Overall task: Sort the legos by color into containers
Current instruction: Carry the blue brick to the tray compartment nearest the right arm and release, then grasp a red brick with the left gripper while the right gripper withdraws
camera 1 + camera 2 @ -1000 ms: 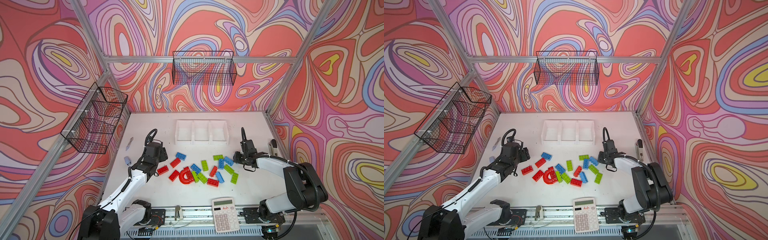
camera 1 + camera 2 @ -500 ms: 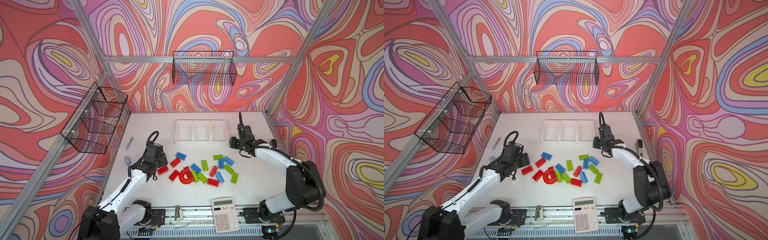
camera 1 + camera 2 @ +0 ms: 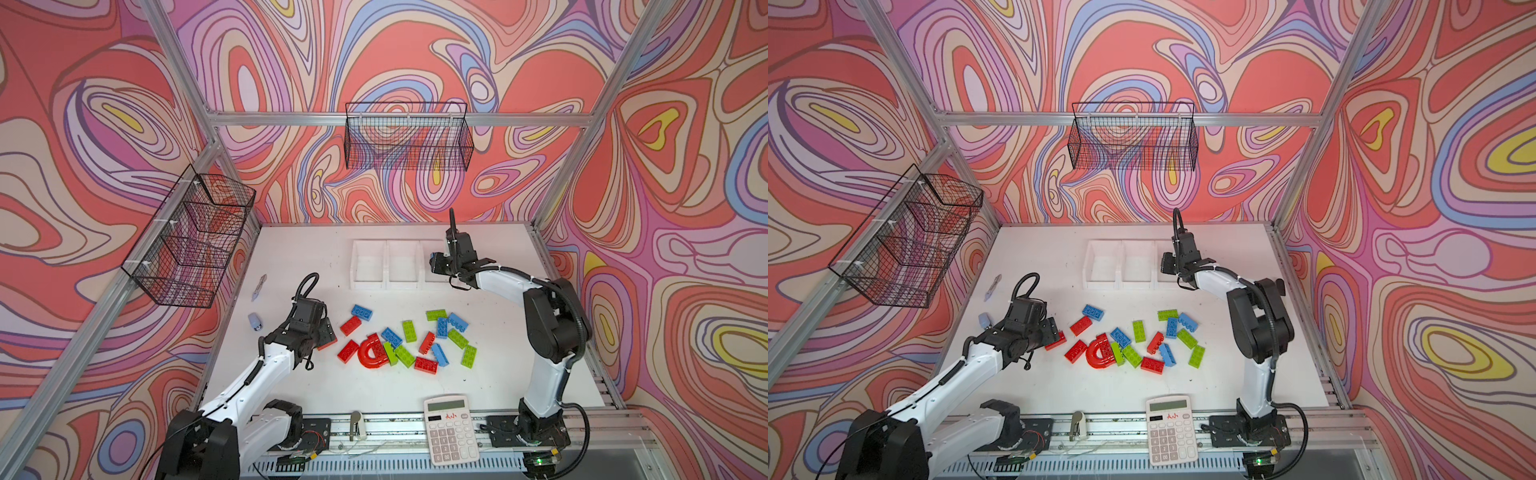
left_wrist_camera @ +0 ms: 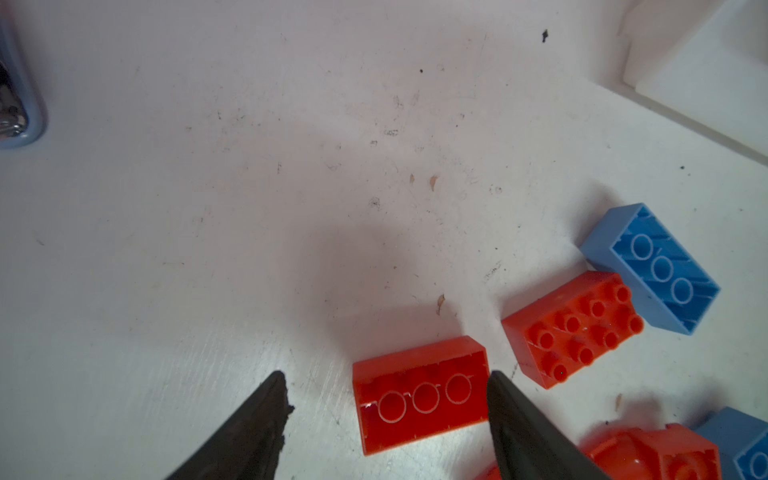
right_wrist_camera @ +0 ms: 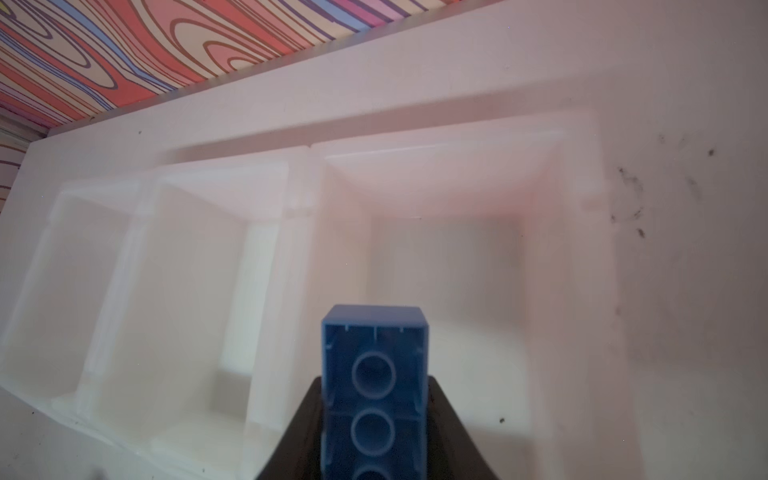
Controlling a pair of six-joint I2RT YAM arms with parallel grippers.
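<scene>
You see the right end effector [image 5: 374,415] clenched on a blue brick [image 5: 374,328] above the 3 o'clock bin of the containers [image 3: 386,285]. The left end effector [image 4: 386,378] is released, straddling an inverted red brick [image 4: 419,399] on the surface [image 4: 208,208], at 9 o'clock of the legos [image 3: 409,331].

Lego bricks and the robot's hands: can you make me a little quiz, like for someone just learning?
1. True or false: the right hand holds a blue brick.
2. The red brick by the left hand lies: A) bumps up, B) hollow side up, C) standing on end.
3. How many bricks lie inside the white bins?
Key: 1 true; 2 B; 3 zero, all three are empty.
</scene>
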